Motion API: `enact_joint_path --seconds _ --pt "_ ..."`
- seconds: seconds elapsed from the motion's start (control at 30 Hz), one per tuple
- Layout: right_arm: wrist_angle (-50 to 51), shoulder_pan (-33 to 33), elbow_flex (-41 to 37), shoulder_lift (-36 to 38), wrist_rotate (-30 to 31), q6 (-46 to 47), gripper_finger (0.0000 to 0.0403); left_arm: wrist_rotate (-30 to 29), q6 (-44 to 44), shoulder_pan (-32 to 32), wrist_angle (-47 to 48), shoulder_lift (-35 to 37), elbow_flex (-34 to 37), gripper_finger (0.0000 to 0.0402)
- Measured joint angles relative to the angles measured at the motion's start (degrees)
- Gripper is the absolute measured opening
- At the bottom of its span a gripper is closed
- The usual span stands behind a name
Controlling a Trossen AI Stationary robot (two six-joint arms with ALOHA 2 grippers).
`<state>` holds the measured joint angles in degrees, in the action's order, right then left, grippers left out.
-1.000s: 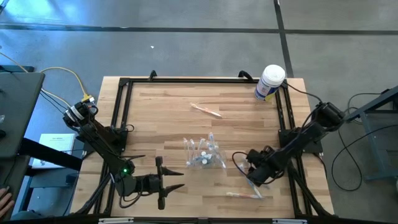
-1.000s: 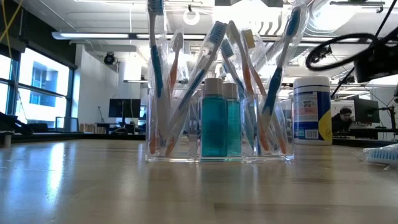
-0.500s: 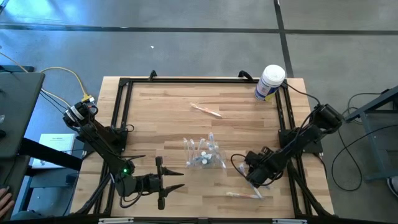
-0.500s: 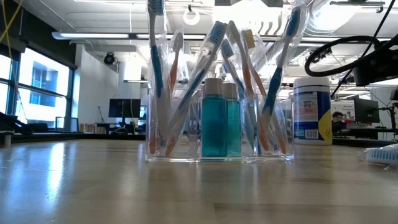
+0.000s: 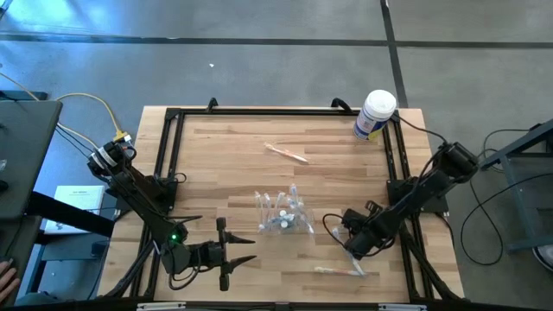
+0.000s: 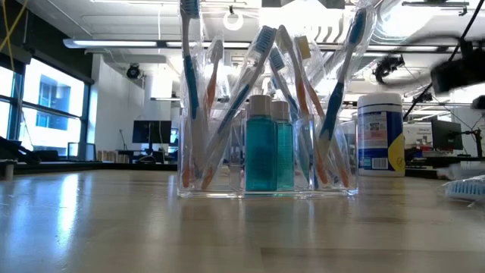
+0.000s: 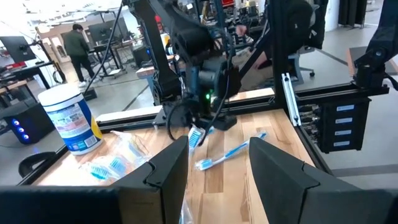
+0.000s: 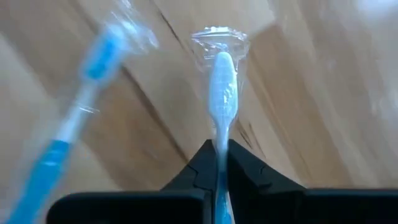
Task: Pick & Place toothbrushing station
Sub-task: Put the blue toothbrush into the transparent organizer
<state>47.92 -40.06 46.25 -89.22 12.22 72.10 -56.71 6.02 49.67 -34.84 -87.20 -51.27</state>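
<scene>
Your right gripper [image 5: 349, 244] is clamped on a wrapped toothbrush [image 8: 222, 81].
The station [image 5: 283, 215] stands mid-tabletop [image 5: 233, 155], well clear of both arms; your right gripper sits at its 4 o'clock, your left gripper [image 5: 245, 248], fingers apart and empty, waits at its 7 o'clock; a tub [image 5: 375, 115] stands at 1 o'clock.

Robotics lab or open workshop floor — not a home. Grey concrete floor [image 5: 259, 60] around a wooden bench table [image 5: 242, 173] framed in black metal rails. Beyond the table: exposed ceiling ducts [image 6: 121, 42], strip lighting, rows of desks with monitors [image 6: 148, 130], a person [image 7: 77, 50] standing at a workstation, loose cabling — yellow cable [image 5: 91, 102] trailing off the rig.
</scene>
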Motion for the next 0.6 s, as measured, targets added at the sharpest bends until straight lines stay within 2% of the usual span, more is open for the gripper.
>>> enact_joint_path --seconds 0.17,0.3,0.43,0.6 --pt "5.90 -0.86 6.00 1.68 6.84 -2.08 0.0012 0.02 -0.20 0.02 0.40 0.00 0.00 0.0163" --pt "2.73 -2.77 10.03 3.85 19.15 -7.98 0.0012 0.19 -4.57 0.02 3.67 0.00 0.00 0.0163" --pt "-5.91 -5.17 11.09 6.33 31.83 -18.63 0.0012 2.00 -8.55 0.00 5.92 -0.01 0.00 0.0163" --pt "-20.01 -5.69 11.09 6.99 42.59 -36.27 0.0013 5.78 -9.41 0.02 5.87 -0.02 0.00 0.0163"
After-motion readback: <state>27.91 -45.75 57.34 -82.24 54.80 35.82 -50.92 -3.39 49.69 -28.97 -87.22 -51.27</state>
